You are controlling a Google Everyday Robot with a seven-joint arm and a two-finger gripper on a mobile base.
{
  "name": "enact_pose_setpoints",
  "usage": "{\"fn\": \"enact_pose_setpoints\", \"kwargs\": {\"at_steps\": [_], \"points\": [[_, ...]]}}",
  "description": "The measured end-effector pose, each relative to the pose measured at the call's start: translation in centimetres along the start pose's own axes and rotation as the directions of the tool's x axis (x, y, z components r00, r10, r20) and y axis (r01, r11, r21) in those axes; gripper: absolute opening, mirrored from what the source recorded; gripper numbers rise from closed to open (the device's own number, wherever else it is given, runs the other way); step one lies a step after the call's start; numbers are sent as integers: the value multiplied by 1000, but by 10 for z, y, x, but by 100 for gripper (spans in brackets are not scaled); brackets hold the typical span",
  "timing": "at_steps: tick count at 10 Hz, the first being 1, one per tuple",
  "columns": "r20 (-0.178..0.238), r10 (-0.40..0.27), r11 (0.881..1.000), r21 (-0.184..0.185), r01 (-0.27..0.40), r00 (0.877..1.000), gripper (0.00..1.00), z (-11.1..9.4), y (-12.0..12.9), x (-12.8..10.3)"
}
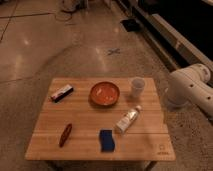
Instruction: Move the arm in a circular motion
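The arm (190, 90) is a large white tubular segment with a rounded joint. It enters from the right edge and hangs beside the right end of the wooden table (80, 116), apart from the items on it. The gripper is largely hidden behind the arm's rounded segment.
On the table are an orange bowl (105, 93), a clear cup (137, 86), a white bottle lying on its side (127, 119), a blue sponge (106, 140), a brown oblong item (65, 134) and a small packet (62, 92). A dark ledge (175, 35) runs along the back right.
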State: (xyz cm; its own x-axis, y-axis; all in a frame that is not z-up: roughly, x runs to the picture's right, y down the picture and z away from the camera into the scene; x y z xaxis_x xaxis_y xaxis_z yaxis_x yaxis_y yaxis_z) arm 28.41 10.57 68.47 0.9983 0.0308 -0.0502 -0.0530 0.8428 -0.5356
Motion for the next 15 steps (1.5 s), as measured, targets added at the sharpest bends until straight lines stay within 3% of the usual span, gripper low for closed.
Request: {"fn": "enact_pose_setpoints", "kwargs": {"at_steps": [12,15], "points": [[-9,5,1000,-11,-5,1000,65,4,-5,3],[-12,-32,999,-39,32,999,65,16,-56,-28]]}}
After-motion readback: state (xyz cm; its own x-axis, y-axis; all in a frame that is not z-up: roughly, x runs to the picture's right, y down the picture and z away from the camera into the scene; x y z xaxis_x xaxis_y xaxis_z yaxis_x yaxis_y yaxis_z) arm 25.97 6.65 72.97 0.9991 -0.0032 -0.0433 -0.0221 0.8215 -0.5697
